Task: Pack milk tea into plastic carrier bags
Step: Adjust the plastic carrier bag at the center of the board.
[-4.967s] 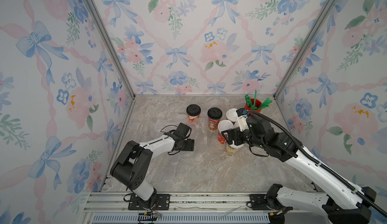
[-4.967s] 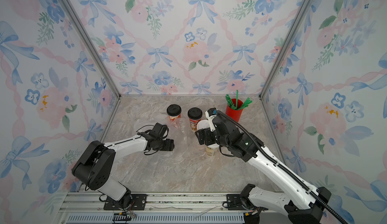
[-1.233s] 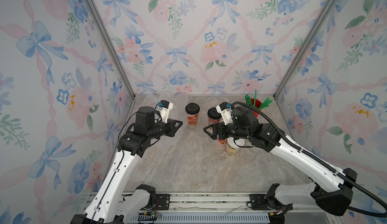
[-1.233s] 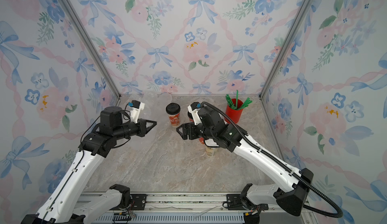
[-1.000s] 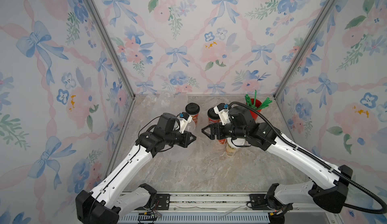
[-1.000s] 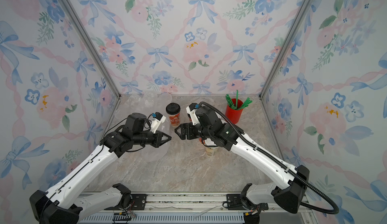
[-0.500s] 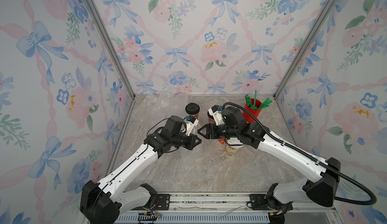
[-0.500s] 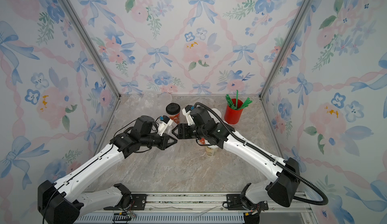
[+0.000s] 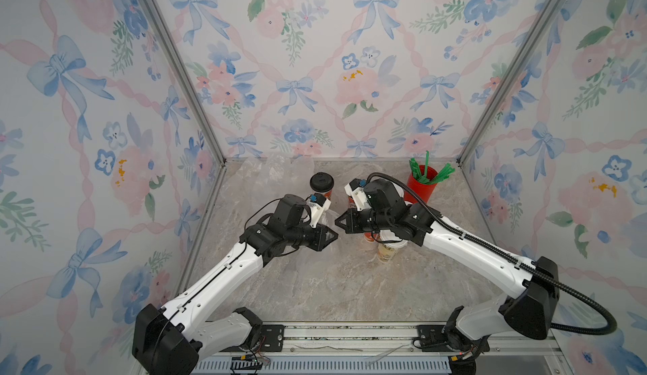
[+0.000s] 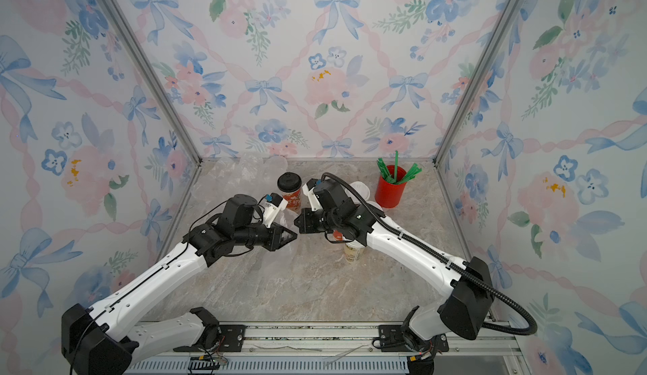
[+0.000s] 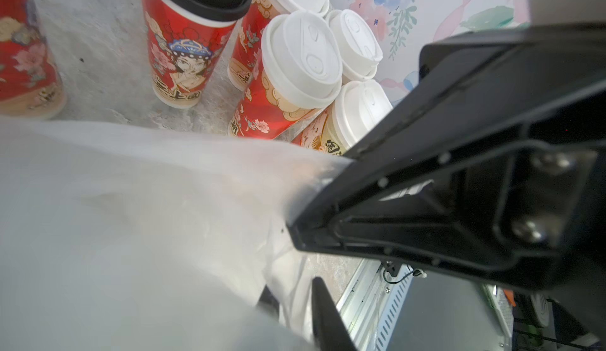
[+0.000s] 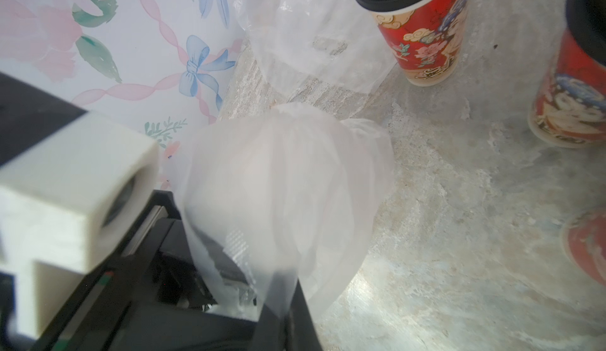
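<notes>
Now right claw [image 9: 338, 223] pinched shut on thin plastic carrier bag [image 12: 288, 185], mid frame in both top views, likely to hold bag up off bench [image 9: 350, 285]. Left claw [image 9: 334, 238] tip to tip with it; open just narrowly. Probably there to pull bag mouth open. Milk tea cups [image 11: 288, 80] stand bunched, upper middle of left wrist view, none bagged yet.

A plain red cup [image 9: 421, 187] of green straws [image 9: 430, 176] stands in the marbled desk's [image 9: 350, 285] far right corner. Floral wallpaper [image 9: 315, 75] covers the walls. A thin strip [image 9: 383, 355], perhaps a wrapper, lies on the front rail [image 9: 350, 334].
</notes>
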### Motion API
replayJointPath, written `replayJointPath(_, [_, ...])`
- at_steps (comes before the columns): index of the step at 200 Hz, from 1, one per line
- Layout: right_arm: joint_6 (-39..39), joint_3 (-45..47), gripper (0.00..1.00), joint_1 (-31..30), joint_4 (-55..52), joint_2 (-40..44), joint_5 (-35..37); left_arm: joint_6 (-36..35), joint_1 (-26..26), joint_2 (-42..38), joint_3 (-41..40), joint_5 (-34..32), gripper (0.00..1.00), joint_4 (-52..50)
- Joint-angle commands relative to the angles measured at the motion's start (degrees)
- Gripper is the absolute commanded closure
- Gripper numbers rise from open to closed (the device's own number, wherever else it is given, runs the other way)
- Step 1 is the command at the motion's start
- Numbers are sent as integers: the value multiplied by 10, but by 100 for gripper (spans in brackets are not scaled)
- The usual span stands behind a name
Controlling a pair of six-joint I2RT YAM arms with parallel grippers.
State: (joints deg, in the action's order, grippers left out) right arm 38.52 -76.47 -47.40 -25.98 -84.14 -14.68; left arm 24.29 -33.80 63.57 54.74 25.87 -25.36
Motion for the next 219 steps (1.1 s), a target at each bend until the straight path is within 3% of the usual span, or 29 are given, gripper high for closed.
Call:
replayJointPath(1, [-7,-2,100,7,-21,8,-5,13,0,-28,-9,-48,71,4])
replayJointPath(33, [-21,-7,100,8,-51,14,3,30,23,-50,-12,-90,73,-6])
replayJointPath(52, [-23,-7,100,8,-66,19,7,30,39,-51,-12,-101,82,-18])
replayJointPath(87, [-46,-10,100,8,-101,31,33,27,58,-54,-2,-141,91,-42])
replayJointPath(113, [-61,-21,100,9,-134,38,67,27,69,-62,4,-146,91,-43])
replayJointPath(143, [-66,-43,100,10,-180,37,115,27,70,-69,7,-150,100,-43])
replayJointPath(172, [-48,-58,100,10,-208,28,140,56,69,-74,8,-145,100,-41])
replayJointPath(194, [-7,-60,53,-4,-182,28,103,81,62,-77,8,-150,100,-40])
replayJointPath(207, [18,-63,38,-20,-160,28,85,91,54,-77,5,-160,100,-37])
replayJointPath(219, [45,-66,30,-33,-142,26,74,98,45,-77,1,-171,100,-34])
